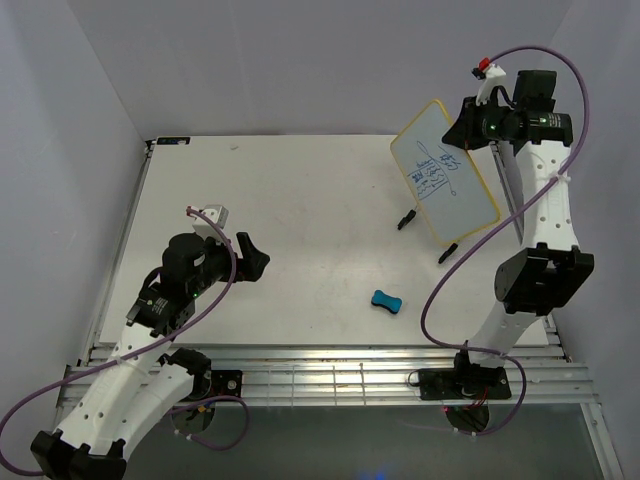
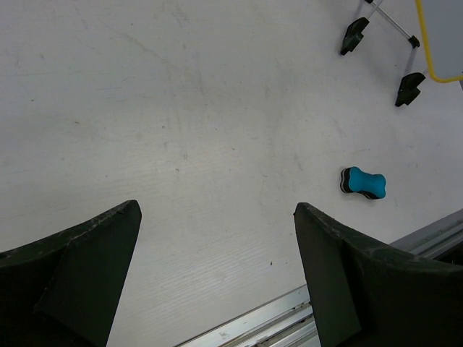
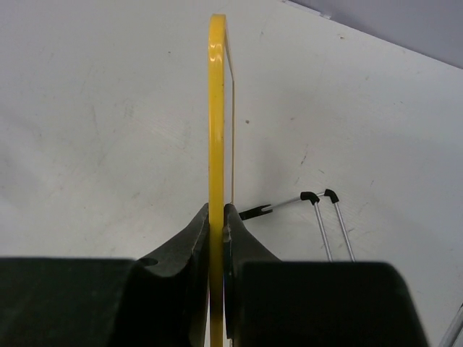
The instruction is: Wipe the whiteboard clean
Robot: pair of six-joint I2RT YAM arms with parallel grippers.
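Eraser (image 1: 386,300) lies rightward of the wide-open left tool (image 1: 255,262); right tool (image 3: 217,211) clamps the whiteboard (image 1: 445,185) edge, far right.

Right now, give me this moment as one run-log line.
right gripper: shut on whiteboard edge | left gripper: open, empty | eraser: on table, untouched | blue marks present

A small teal bone-shaped eraser (image 1: 386,300) lies flat on the white table (image 1: 280,200), lower right of centre in the top view, near the ribbed metal rail (image 1: 320,365) along the table's bottom edge.
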